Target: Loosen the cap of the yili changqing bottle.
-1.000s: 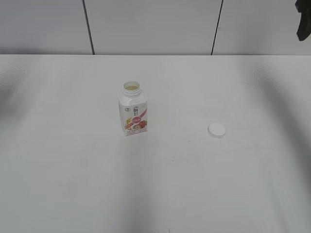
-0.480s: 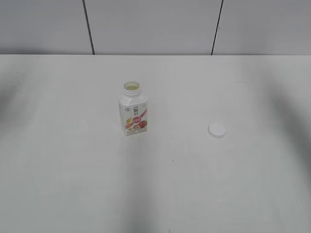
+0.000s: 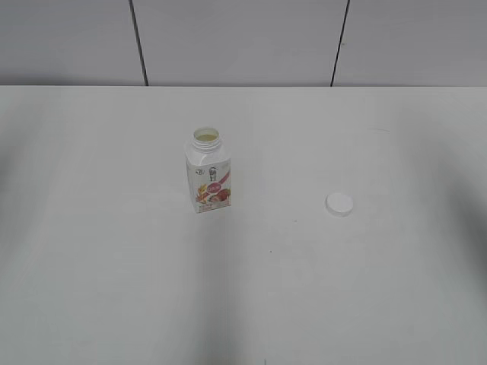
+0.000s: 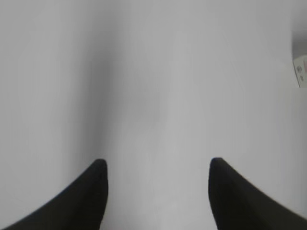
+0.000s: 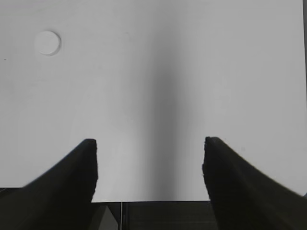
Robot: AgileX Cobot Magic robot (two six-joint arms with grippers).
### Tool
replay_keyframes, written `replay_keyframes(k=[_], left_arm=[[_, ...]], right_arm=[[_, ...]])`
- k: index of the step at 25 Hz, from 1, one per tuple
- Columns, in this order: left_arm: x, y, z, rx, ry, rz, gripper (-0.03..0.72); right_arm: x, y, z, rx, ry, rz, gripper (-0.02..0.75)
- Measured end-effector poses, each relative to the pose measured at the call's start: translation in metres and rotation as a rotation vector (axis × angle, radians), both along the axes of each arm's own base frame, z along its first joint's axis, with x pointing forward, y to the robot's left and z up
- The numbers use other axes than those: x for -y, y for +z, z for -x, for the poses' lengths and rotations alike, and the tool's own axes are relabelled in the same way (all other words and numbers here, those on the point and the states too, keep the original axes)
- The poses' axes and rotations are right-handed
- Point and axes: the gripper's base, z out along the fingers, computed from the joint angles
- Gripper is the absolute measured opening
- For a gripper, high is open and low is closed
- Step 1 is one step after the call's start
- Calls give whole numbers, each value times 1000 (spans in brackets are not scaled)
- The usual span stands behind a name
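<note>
Cap (image 3: 339,204) lies flat on the table (image 3: 114,289), well apart from the bottle (image 3: 208,179), which stands upright left of centre with its neck open — so the loosening looks finished, the cap fully off. Neither arm shows in the exterior view. Both wrist views show jaws spread wide and empty: the left gripper (image 4: 158,165) near what is probably the bottle's edge, the right gripper (image 5: 149,146) with the cap in the far corner. Little seems left to do but keep both arms clear.

The table (image 3: 114,266) looks smooth, matt white, the bottle (image 3: 208,179) has a slightly glossy printed skin like coated carton, the cap (image 3: 339,204) seems smooth white plastic, and the gripper fingers (image 5: 72,177) look matt black.
</note>
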Motion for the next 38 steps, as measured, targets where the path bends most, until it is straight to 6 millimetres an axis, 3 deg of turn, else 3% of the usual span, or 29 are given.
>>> replay_keyframes(k=[7, 14, 21, 31, 38], left_arm=[[9, -22, 53, -8, -3, 27, 415], [17, -47, 112, 91, -4, 21, 415], [24, -71, 161, 227, -8, 10, 415], [31, -75, 211, 496, -13, -27, 415], [34, -77, 233, 628, -18, -42, 415]], right_arm=[[1, 0, 38, 59, -10, -16, 543], [2, -22, 75, 68, -35, -32, 543], [3, -57, 104, 35, -46, -36, 543], [3, -95, 124, 19, -48, -36, 543], [4, -102, 128, 109, -48, -39, 543]])
